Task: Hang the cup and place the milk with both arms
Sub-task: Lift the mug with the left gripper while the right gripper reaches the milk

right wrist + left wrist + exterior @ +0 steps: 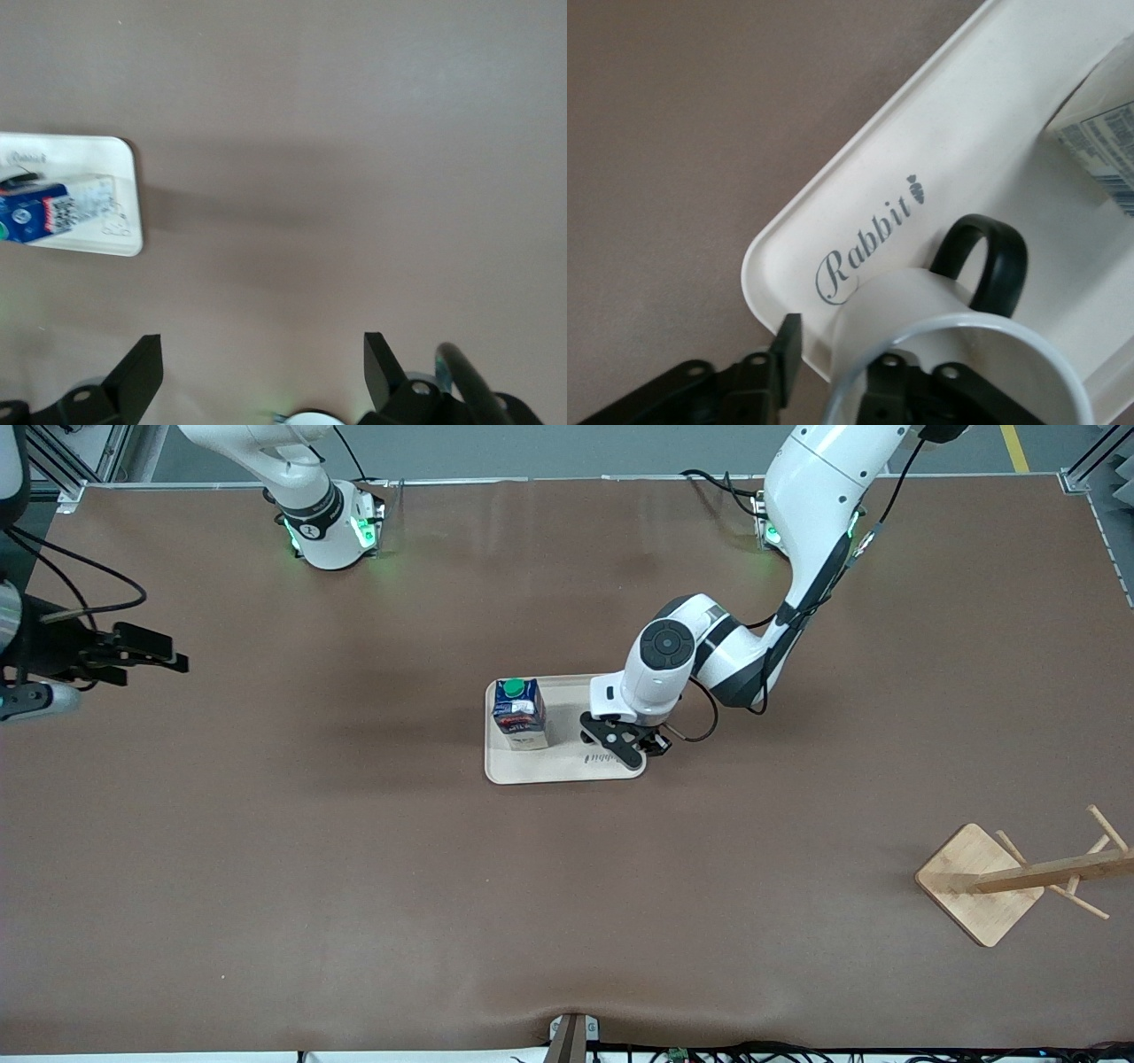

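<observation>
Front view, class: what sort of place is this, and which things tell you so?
Probably a robotics lab test bench: two white robot arms bolted along a brown table, metal frame rails at the corners, and staged props, a tray and wooden cup rack.

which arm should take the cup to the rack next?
Left. The left gripper is already straddling the cup wall on the tray, at the rack's end. The right gripper hangs open over bare table.

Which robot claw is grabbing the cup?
The left claw, down in the tray beside the milk. One finger is inside the cup, one outside its rim. The right claw waits wide open over bare table.
</observation>
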Action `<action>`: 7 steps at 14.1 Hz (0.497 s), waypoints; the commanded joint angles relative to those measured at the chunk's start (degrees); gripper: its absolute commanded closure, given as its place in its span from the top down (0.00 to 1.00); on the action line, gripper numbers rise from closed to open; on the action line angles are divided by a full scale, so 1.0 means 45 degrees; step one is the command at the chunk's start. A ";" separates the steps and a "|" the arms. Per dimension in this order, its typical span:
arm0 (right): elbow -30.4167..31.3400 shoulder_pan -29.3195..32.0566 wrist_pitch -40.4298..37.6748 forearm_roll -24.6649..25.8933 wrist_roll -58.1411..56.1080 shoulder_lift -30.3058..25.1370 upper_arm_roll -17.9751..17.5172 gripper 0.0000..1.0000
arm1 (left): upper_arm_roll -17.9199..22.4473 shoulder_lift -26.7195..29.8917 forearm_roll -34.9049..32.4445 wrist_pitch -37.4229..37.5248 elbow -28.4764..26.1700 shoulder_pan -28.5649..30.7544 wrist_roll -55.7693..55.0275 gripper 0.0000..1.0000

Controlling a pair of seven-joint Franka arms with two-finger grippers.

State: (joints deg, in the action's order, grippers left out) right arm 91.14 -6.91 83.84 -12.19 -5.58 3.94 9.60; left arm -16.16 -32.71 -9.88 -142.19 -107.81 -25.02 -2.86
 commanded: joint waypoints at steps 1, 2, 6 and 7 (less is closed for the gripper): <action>0.0059 -0.1485 0.0371 -0.0221 0.2561 -0.0035 0.0035 1.00 | 0.0017 0.0176 -0.0169 0.0287 0.0267 -0.0201 -0.0300 0.00; 0.0059 -0.2071 0.0702 -0.0221 0.3052 0.0003 0.0035 1.00 | 0.0017 0.0352 -0.0169 0.0772 0.0345 -0.0106 -0.0553 0.00; 0.0059 -0.4395 0.1836 -0.0163 0.5786 0.0607 0.0055 1.00 | 0.0075 0.0939 0.0065 0.4982 0.2798 0.0148 -0.1139 0.00; 0.0078 -0.4923 0.2128 -0.0085 0.6159 0.0803 0.0055 1.00 | 0.0056 0.0998 0.0414 0.6252 0.3676 0.0420 -0.1644 0.00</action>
State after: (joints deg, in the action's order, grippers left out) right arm 91.34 -25.07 91.59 -12.58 18.31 6.07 9.05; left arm -15.95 -29.78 -9.51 -123.83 -97.71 -24.47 -7.54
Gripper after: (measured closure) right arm 0.000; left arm 0.952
